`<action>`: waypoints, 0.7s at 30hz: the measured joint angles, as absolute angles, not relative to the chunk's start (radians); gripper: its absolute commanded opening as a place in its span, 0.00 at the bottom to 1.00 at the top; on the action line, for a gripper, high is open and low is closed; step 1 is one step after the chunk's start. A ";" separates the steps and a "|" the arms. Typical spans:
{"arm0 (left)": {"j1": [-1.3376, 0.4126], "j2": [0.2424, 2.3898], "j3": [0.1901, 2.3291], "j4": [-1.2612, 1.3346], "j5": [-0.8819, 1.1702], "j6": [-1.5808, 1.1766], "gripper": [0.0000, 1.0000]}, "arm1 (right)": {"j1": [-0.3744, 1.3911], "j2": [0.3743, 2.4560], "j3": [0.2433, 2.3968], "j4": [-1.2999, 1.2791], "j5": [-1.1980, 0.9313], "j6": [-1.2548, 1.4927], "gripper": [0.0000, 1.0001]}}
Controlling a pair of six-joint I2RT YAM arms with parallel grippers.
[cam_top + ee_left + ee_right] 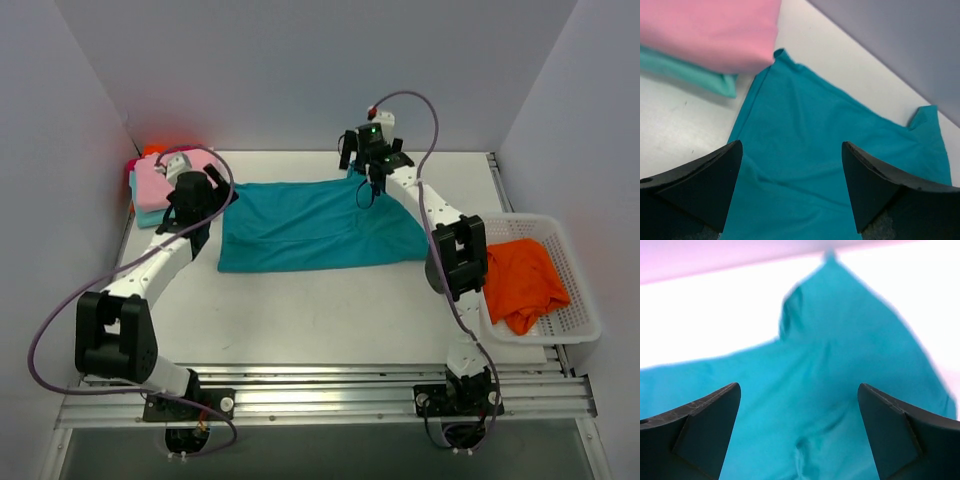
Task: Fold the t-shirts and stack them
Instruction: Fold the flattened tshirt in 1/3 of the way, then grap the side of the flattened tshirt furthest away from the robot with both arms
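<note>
1. The deep teal t-shirt [320, 225] lay spread flat on the white table [330, 310], toward the back and btwn the two arms. Its long side ran left to right, w/ a few shallow creases.
2. The left gripper [791, 147] was released: jaws wide apart, nothing btwn them. It hung over the teal shirt's left end. The wrist view showed only teal cloth under the gap. The fingertips didn't touch the fabric.
3. The right gripper [797, 387] was likewise released, jaws spread, no cloth pinched. In the top view it pointed down at the teal shirt's far right corner. The wrist pic was a bit blurred, w/ a raised fold of teal and one pointed corner of the cloth toward the back wall.
4. The pink t-shirt [152, 183] sat folded on top of the pale aqua t-shirt [150, 215]. This stack was at the table's far left corner, just beside the left arm's wrist. In the left wrist view a corner of the teal shirt reached right up to the pink edge; contact unclear.
5. The bright orange t-shirt [522, 280] lay crumpled, unfolded, inside the white mesh basket [585, 300] at the table's right edge, well apart from the teal one and next to the right arm's elbow.
</note>
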State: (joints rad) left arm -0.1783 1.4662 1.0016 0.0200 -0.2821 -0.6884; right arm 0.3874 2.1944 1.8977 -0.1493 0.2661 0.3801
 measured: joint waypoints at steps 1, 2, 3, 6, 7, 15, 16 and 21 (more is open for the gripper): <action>-0.177 1.490 1.042 0.018 -0.282 -0.680 0.89 | 0.384 2.194 1.944 -0.151 0.263 0.365 1.00; -0.176 1.516 1.086 0.019 -0.282 -0.670 0.89 | 0.376 2.193 1.985 -0.133 0.255 0.345 1.00; -0.175 1.548 1.132 0.017 -0.282 -0.664 0.89 | 0.368 2.189 1.999 -0.109 0.245 0.334 1.00; -0.169 1.669 1.274 0.017 -0.275 -0.642 0.89 | 0.313 2.186 1.989 -0.012 0.202 0.307 1.00; -0.165 1.713 1.316 0.017 -0.270 -0.640 0.89 | 0.288 2.195 1.983 0.008 0.185 0.304 1.00; -0.128 1.999 1.480 0.012 -0.186 -0.641 0.88 | 0.043 2.484 2.045 0.123 -0.013 0.327 1.00; -0.127 2.019 1.480 0.012 -0.179 -0.641 0.88 | 0.018 2.523 2.068 0.126 -0.027 0.336 1.00; -0.127 2.091 1.487 0.011 -0.151 -0.639 0.88 | -0.029 2.647 2.197 0.187 -0.094 0.379 1.00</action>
State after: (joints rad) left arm -0.1272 2.0907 1.4872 0.0113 -0.1509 -0.6392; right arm -0.0292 2.6469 2.1975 0.1867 -0.0937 0.3790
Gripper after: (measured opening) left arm 0.882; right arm 0.995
